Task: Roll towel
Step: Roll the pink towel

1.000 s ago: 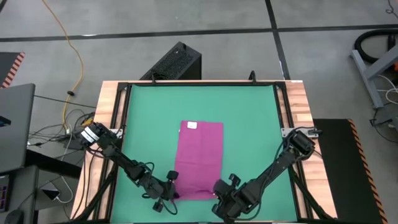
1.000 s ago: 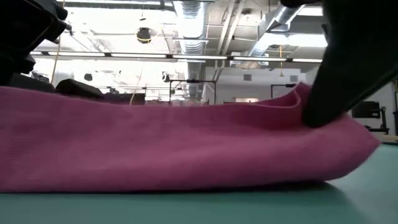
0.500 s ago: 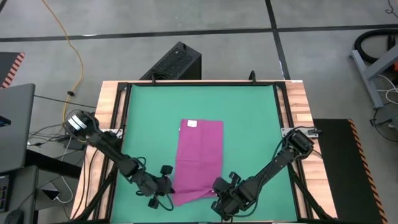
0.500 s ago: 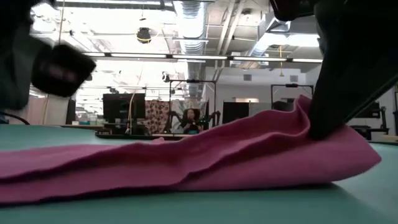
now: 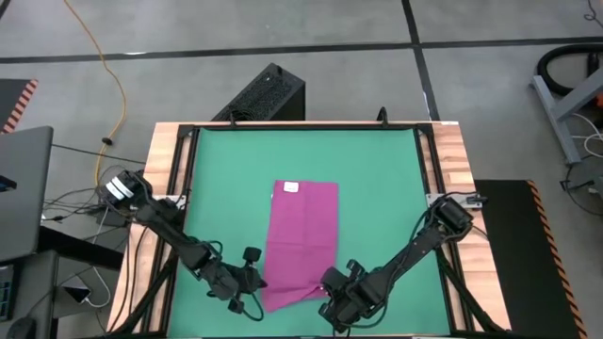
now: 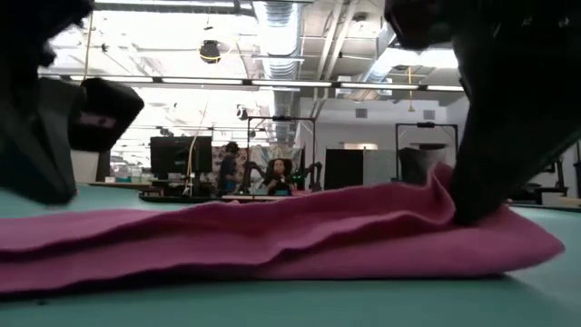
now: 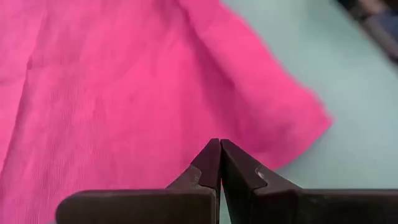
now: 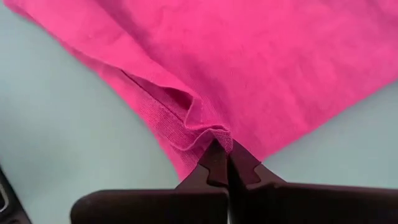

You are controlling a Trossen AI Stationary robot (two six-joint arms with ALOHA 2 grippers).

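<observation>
The magenta-purple towel (image 5: pixel 301 240) lies lengthwise on the green mat (image 5: pixel 377 188). Its white tag (image 5: pixel 291 188) is at the far edge. The near left corner (image 5: pixel 268 305) lies flat on the mat. My left gripper (image 5: pixel 256 282) is shut and empty just left of the towel's near end. In the low view (image 6: pixel 54 186) it hangs above the mat, and in its wrist view (image 7: pixel 220 144) the shut tips stand over the towel (image 7: pixel 124 93). My right gripper (image 5: pixel 327 288) is shut on the towel at its near right corner. My right gripper pinches a bunched fold at the towel's near right corner (image 8: pixel 211 132) between its two fingers. It comes slanting down from the near right. The pinched part (image 6: pixel 443 182) stands up as a small peak, and the rest of the towel lies slack on the mat.
A wooden frame (image 5: pixel 452 160) and black rails border the mat. A black box (image 5: pixel 268 94) stands beyond the far edge, and a laptop (image 5: pixel 24 188) and cables lie off the left side. Bare mat lies left, right and far of the towel.
The towel's near left corner has come out of my left gripper and dropped flat onto the mat. My left gripper has risen a little. My right gripper keeps its hold, so only the near right corner stays raised.
</observation>
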